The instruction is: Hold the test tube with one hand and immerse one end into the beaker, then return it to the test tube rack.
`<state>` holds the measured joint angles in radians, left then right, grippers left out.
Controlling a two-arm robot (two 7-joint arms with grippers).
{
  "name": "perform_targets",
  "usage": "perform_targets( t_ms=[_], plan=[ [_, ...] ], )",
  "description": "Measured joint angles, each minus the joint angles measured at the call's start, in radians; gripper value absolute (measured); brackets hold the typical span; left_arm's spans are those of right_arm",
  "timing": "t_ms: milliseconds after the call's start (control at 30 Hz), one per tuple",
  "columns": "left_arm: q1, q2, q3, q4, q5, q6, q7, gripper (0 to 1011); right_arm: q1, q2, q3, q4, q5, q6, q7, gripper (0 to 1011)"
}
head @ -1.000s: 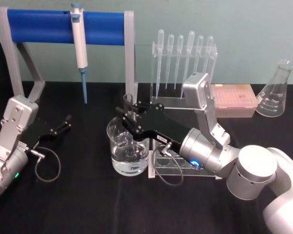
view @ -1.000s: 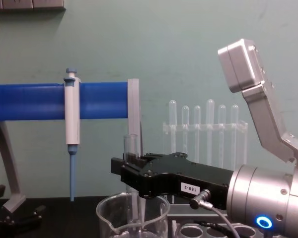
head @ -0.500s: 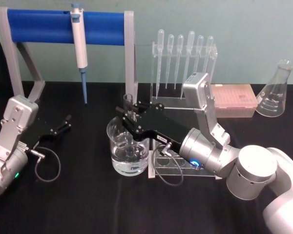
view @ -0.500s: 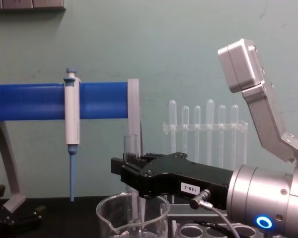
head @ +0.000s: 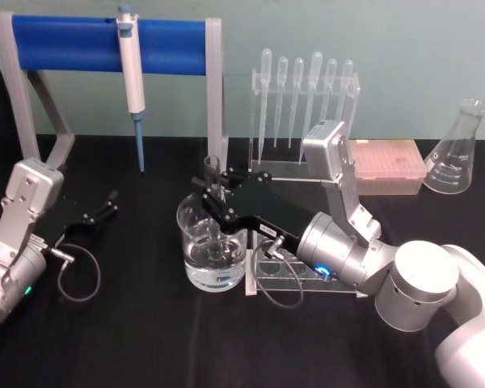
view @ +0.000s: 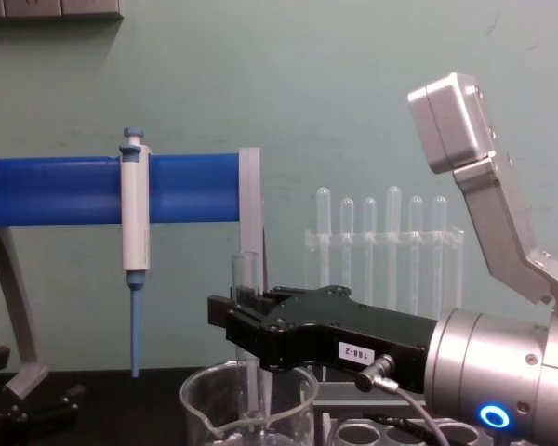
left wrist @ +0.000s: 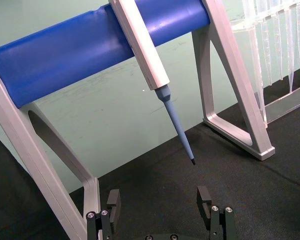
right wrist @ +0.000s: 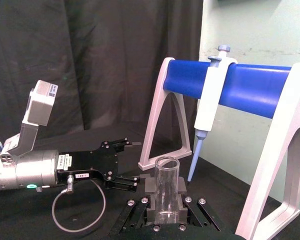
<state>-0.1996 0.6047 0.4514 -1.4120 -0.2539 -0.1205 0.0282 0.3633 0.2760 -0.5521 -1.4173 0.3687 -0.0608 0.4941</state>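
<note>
Nearest the robot, at about four o'clock from the beaker (head: 192,242), the test tube rack (head: 301,279) lies on the black table (head: 145,339), partly under the right arm. The holes that show hold nothing.

The right gripper (head: 214,188) reaches over the beaker's rim from that same four o'clock side. It pinches the test tube (head: 212,168) just below its open mouth. In the right wrist view the tube (right wrist: 166,185) stands upright, clamped between the two black jaws. From there it runs straight down past the rim into the beaker, whose lower part holds clear liquid. The rounded end looks to reach that liquid, though how deep I cannot tell.

At nine o'clock from the beaker, well apart, the left gripper (head: 110,200) rests idle low over the table. Its fingers are spread, with nothing between them.

Farther back, at eleven o'clock, a white-and-blue pipette (head: 131,73) hangs from a blue-barred stand (head: 65,42). At one o'clock bulb pipettes (head: 299,81) hang in a clear holder, and a flask (head: 457,153) stands at two o'clock.

As I judge it, the pick-up and the carry are done, and the dip is in hand or just made. What is left is the return — lift the tube clear of the rim, swing it to four o'clock, lower it into a rack hole and let go.
</note>
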Motion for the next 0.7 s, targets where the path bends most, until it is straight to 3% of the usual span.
perform_targets(
  t_ms=[700],
  plan=[
    [0.0, 0.0, 0.0, 0.0, 0.0, 0.0, 0.0, 1000, 0.0, 0.0, 0.0, 0.0, 0.0, 0.0, 0.0, 226]
  ],
)
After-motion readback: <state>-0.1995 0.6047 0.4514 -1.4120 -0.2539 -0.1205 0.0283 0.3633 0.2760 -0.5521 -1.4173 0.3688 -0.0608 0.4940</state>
